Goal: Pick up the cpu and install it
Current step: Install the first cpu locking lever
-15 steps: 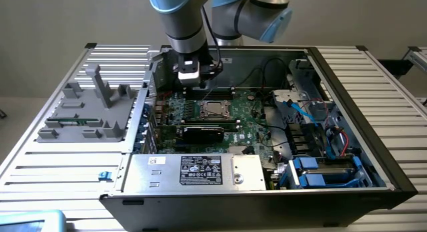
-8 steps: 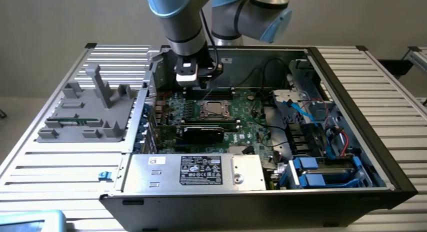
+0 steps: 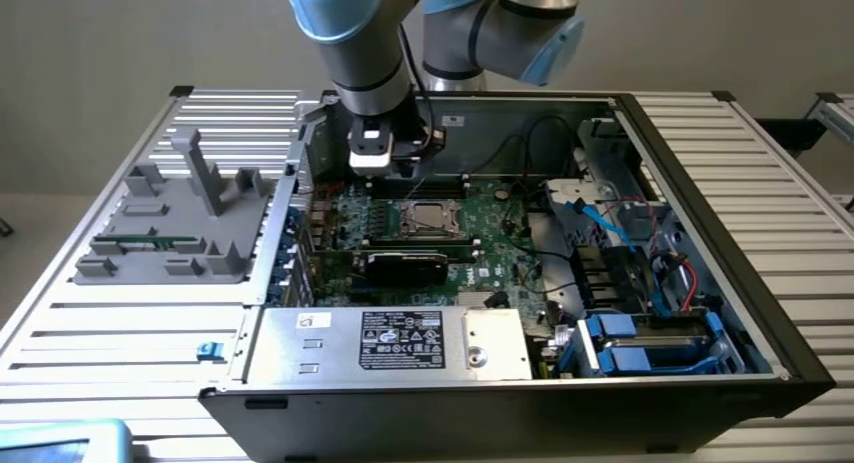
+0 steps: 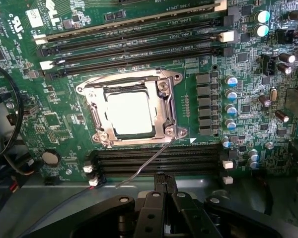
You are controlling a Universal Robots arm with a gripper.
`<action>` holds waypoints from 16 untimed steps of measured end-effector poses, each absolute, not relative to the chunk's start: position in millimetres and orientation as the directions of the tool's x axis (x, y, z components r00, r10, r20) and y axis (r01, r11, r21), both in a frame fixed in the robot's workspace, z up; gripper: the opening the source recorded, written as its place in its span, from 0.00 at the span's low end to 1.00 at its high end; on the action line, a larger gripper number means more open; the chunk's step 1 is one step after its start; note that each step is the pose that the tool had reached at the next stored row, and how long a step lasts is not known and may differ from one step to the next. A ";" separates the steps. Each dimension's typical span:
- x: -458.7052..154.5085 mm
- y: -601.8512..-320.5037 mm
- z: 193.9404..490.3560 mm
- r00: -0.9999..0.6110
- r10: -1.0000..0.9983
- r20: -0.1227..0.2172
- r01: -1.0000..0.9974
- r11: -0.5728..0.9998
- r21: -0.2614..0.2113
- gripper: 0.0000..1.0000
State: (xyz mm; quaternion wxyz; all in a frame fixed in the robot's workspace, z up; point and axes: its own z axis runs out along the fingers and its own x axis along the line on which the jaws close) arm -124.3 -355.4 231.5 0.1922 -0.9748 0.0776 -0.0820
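Observation:
The cpu [image 4: 130, 113] is a flat square chip with a pale shiny top. It lies in the motherboard's socket, under the metal frame [image 4: 167, 106], whose thin wire lever [image 4: 149, 161] sticks out toward me. In the exterior view the cpu [image 3: 427, 218] sits mid-board inside the open computer case. My gripper [image 3: 388, 169] hangs above the board, just behind the socket, toward the case's back wall. Its black fingers [image 4: 163, 184] are pressed together, shut on nothing, and are clear of the cpu.
A black card [image 3: 407, 263] stands in front of the socket, and a silver power supply [image 3: 387, 341] lies at the case front. Blue drive bays [image 3: 641, 345] and cables fill the exterior view's right. A grey fixture [image 3: 174, 223] sits outside on the left. Memory slots [image 4: 139, 37] flank the socket.

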 end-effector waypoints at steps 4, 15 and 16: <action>-124.3 -358.2 230.1 0.973 -0.193 0.127 -0.130 -0.910 -0.393 0.11; -126.3 -362.0 221.1 0.969 -0.219 0.116 -0.152 -0.894 -0.421 0.11; -126.4 -362.0 220.5 0.969 -0.219 0.116 -0.152 -0.894 -0.421 0.11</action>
